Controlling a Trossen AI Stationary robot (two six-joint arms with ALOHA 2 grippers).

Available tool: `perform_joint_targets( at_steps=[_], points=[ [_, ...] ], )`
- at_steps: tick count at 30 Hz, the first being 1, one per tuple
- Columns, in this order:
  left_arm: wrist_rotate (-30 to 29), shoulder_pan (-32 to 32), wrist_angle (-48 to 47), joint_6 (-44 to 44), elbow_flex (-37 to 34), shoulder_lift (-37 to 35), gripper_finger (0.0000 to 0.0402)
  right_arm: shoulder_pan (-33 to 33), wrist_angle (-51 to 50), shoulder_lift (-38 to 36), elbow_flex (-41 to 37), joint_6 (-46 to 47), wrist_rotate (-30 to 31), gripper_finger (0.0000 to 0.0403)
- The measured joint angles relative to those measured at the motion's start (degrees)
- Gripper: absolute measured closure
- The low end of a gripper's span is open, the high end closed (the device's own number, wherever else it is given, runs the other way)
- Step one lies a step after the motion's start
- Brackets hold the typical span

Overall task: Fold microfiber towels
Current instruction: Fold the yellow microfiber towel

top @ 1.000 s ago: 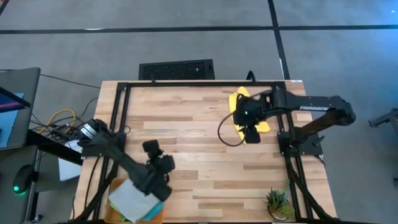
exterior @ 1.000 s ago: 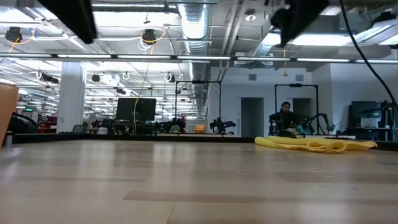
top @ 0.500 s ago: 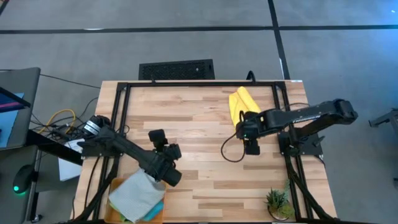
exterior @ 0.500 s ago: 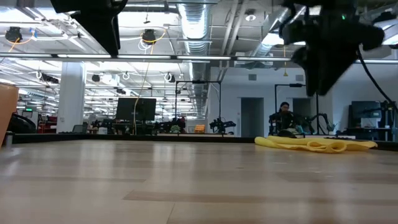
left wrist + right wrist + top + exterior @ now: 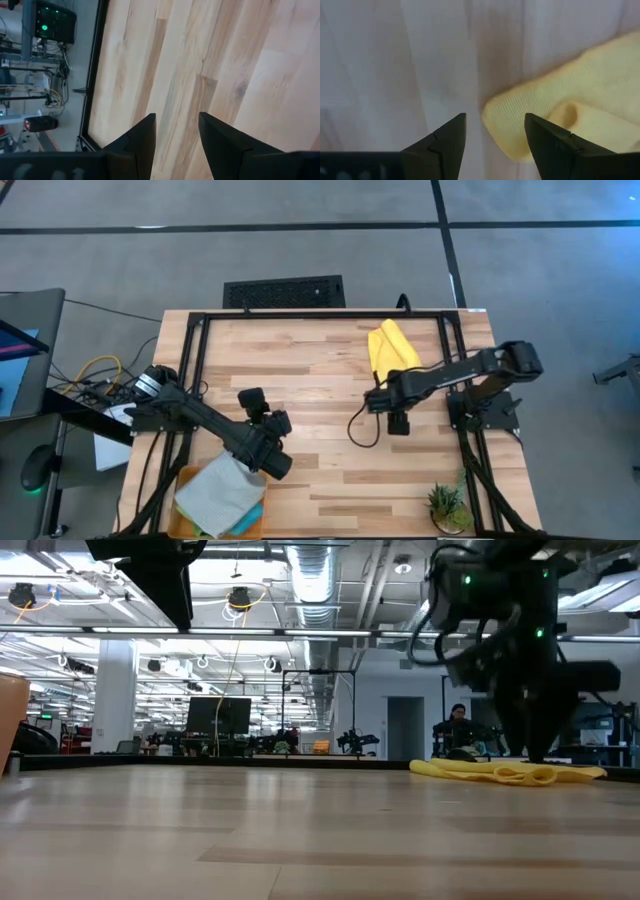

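The yellow towel (image 5: 388, 348) lies crumpled flat on the wooden table at the far right; it also shows in the low view (image 5: 505, 772). My right gripper (image 5: 373, 400) is open, pointing down, low over the table just off the towel's near corner (image 5: 520, 120), touching nothing. My left gripper (image 5: 280, 465) is open and empty over bare wood (image 5: 177, 116) at the near left. The light grey towel (image 5: 215, 495) lies on the teal one (image 5: 252, 517) on the orange tray (image 5: 188, 477). A bit of the green towel shows at the tray's near left.
A small potted plant (image 5: 447, 505) stands at the table's near right corner. The black frame rails (image 5: 195, 350) run along the table's left, far and right sides. Bare wood lies between the two arms at the table's middle.
My right gripper has come down from above the yellow towel toward the table and moved toward the near-left, off the towel's near corner. My left gripper has moved off the tray's stack toward the table's far side, then kept still. The yellow towel has not moved.
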Motion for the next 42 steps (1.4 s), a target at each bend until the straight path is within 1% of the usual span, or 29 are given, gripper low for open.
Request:
perform_joint_targets(
  at_steps=[4, 9, 13, 15, 18, 22, 26, 28, 32, 37, 42],
  points=[
    [0.0, 0.0, 0.0, -0.7, 0.0, 0.0, 0.026, 0.0, 2.4, 3.8, 0.0, -1.0, 0.0, 0.0177],
    [0.0, 0.0, 0.0, -1.0, 0.0, 0.0, 0.026, -0.4, 2.2, 7.5, 0.1, -1.7, 0.0, 0.0177],
    [0.6, 0.0, 0.0, -1.0, 0.0, 0.0, 0.026, -1.2, 1.8, 9.0, 0.5, -1.7, -0.4, 0.0179],
    [1.6, 0.0, 0.1, -1.0, 0.0, 0.0, 0.026, -1.6, 1.6, 9.3, 0.8, -1.7, -0.7, 0.0187],
    [2.6, 0.0, 0.8, -1.1, 0.0, 0.0, 0.026, -1.9, 2.2, 9.0, 0.7, -1.5, -1.0, 0.0219],
    [3.3, 0.0, 1.3, -1.8, 0.0, 0.0, 0.026, -2.0, 2.6, 9.0, 0.7, -0.6, -0.8, 0.029],
    [3.4, 0.0, 1.5, -3.2, 0.0, 0.0, 0.026, -1.9, 3.6, 9.1, 0.6, -0.1, 1.1, 0.0368],
    [3.4, 0.0, 1.6, -3.5, 0.0, 0.0, 0.026, -1.8, 4.5, 9.2, 0.6, 0.0, 3.8, 0.0391],
    [3.5, -0.1, 3.5, -3.6, 0.0, 0.0, 0.026, -1.1, 5.0, 9.4, 0.8, 0.4, 8.8, 0.0383],
    [3.5, -0.3, 6.6, -5.0, 0.0, 0.0, 0.026, -1.2, 2.4, 9.4, 4.2, 0.7, 10.4, 0.0397],
    [3.5, -0.8, 8.6, -4.8, 0.0, 0.3, 0.026, 0.3, -2.2, 9.3, 9.1, -0.1, 13.6, 0.0394]
  ],
)
